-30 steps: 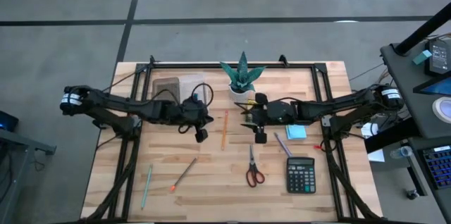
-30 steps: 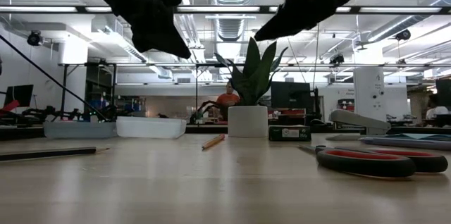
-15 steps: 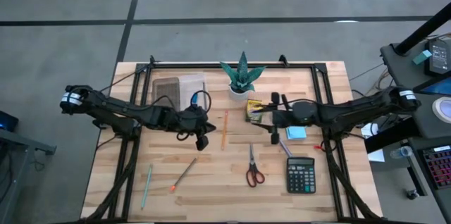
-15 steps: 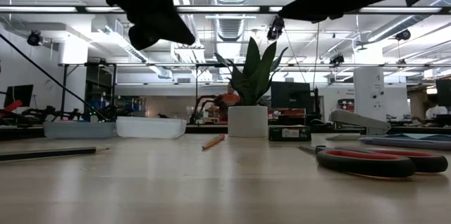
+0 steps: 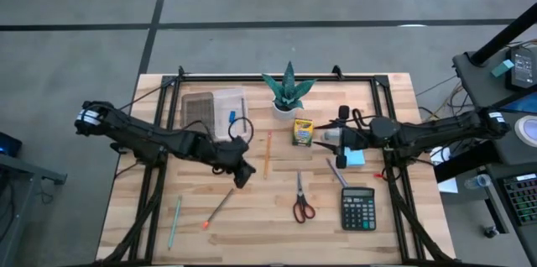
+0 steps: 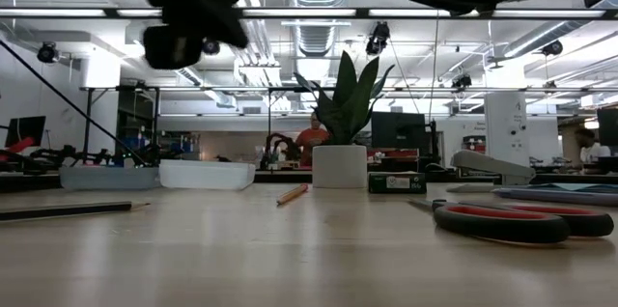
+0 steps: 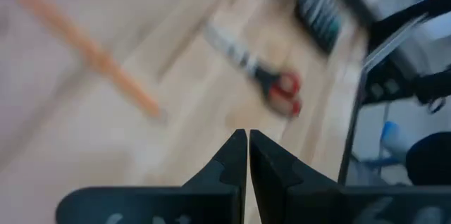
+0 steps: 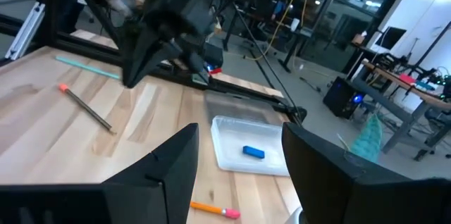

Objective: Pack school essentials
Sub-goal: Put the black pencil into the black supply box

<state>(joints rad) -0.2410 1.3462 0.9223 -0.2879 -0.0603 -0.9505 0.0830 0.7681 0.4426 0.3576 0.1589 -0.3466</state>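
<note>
The yellow-green crayon box (image 5: 302,132) lies flat on the table beside the plant pot. The red-handled scissors (image 5: 302,201) lie near the front. The light-blue sticky-note pad (image 5: 352,158), an orange pencil (image 5: 267,154), a brown pencil (image 5: 218,208) and a green pencil (image 5: 174,221) lie loose on the wood. A tiny blue piece (image 8: 254,152) lies in a clear tray (image 5: 214,107). My left gripper (image 5: 242,172) hangs shut and empty above the table left of the orange pencil. My right gripper (image 5: 336,138) is open and empty, just right of the crayon box.
A green spiky plant in a white pot (image 5: 289,91) stands at the back middle. A black calculator (image 5: 358,208) lies front right, and a bluish pen (image 5: 336,172) lies near the pad. Bare wood shows at the front left.
My right gripper has drawn back toward the table's right edge, away from the crayon box, which now shows uncovered on the table. My left gripper has moved a little toward the near edge.
</note>
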